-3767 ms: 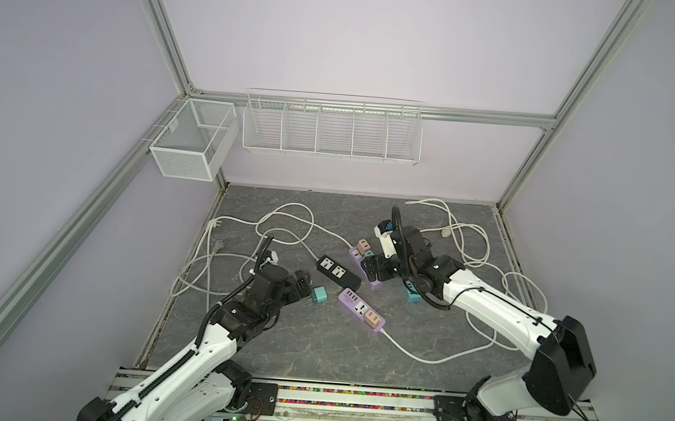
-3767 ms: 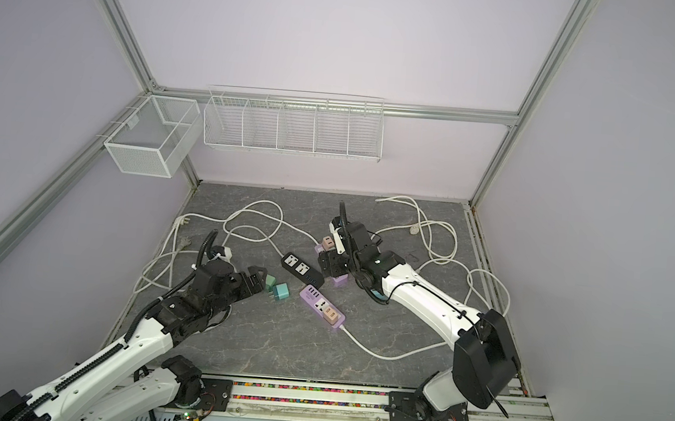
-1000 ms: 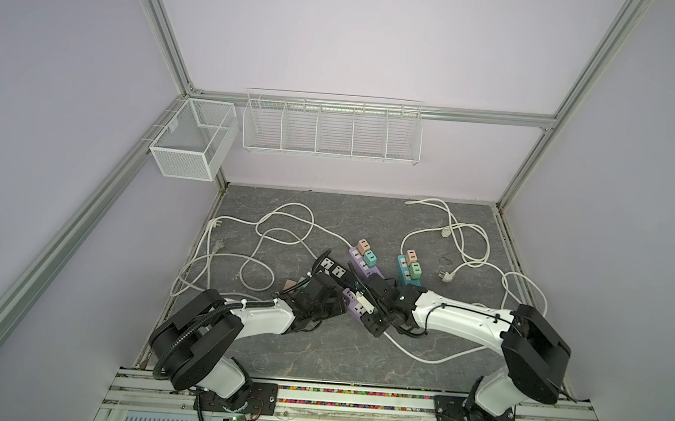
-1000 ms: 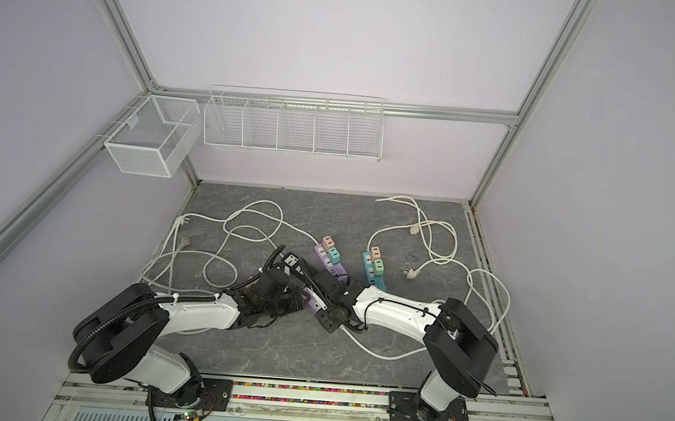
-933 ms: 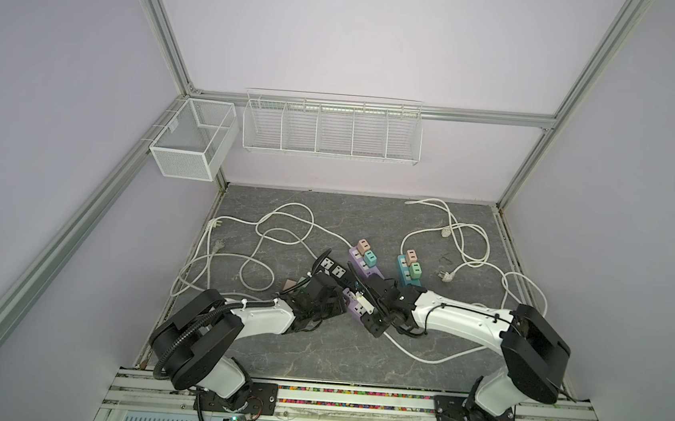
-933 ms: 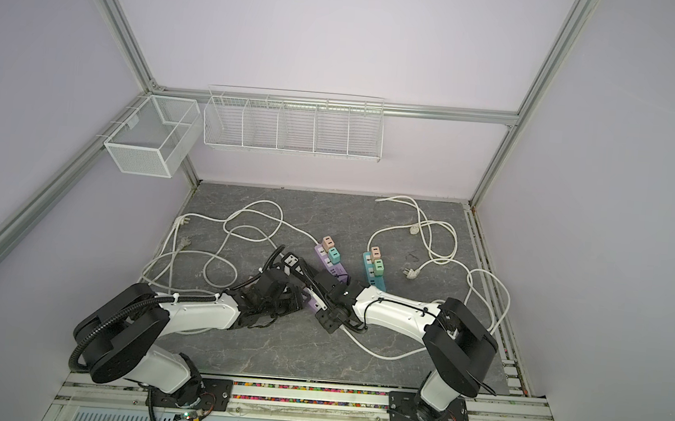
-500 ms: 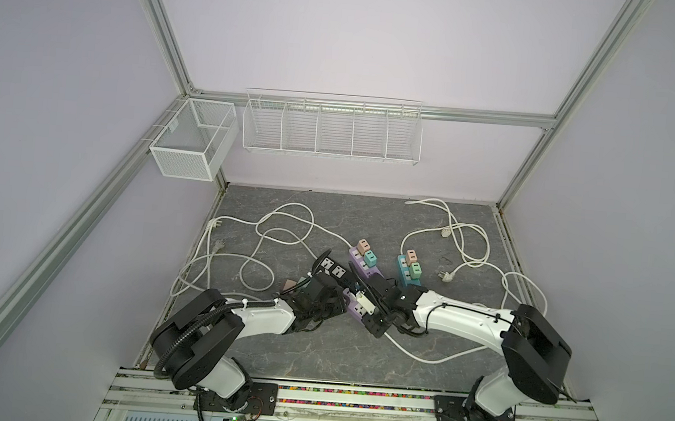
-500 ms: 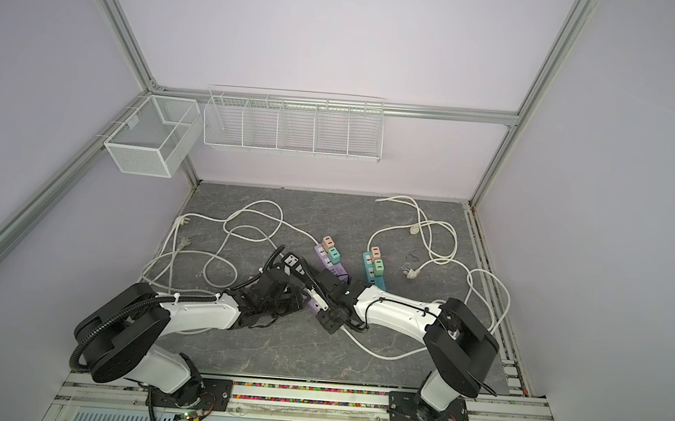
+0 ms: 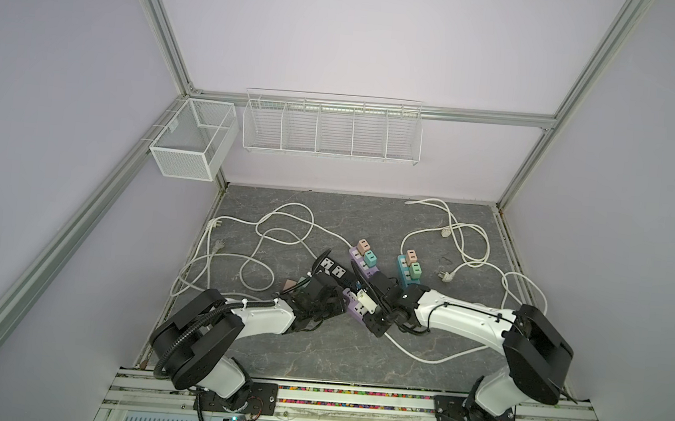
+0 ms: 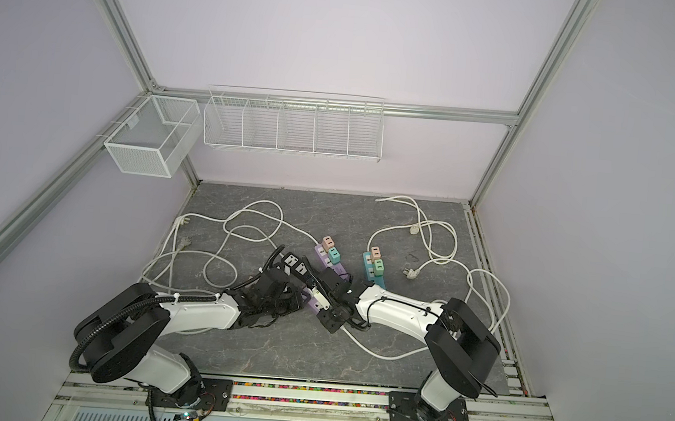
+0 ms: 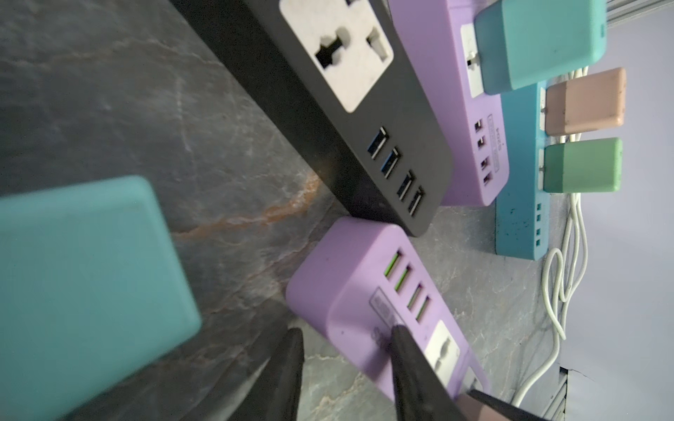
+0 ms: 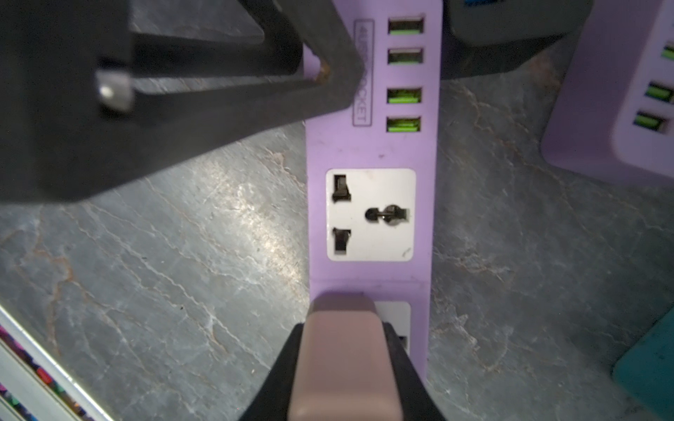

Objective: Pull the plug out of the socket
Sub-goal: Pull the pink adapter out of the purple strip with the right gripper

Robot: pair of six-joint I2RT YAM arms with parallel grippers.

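A purple power strip [image 12: 372, 145] lies on the grey table in front of both arms and shows in both top views [image 9: 354, 311] [image 10: 313, 301]. A pink plug [image 12: 343, 364] sits in its socket [image 12: 395, 317], beside an empty socket [image 12: 370, 215]. My right gripper [image 12: 343, 328] is shut on the pink plug, one black finger on each side. My left gripper [image 11: 346, 333] straddles the strip's USB end. One of its fingers [image 11: 405, 350] lies against the strip's top. The other finger [image 11: 291, 357] stands off the strip's side, with bare table between.
A black power strip [image 11: 364, 127] touches the purple strip's end. Behind it lie a second purple strip [image 11: 467, 153] with a teal plug and a blue strip [image 11: 518, 211] with pink and green plugs. A loose teal block [image 11: 84, 284] lies near my left gripper. White cables [image 9: 275, 231] loop across the table.
Both arms have come from apart to the near purple strip. Over the last second my right jaws closed on the pink plug and my left jaws narrowed round the strip's end.
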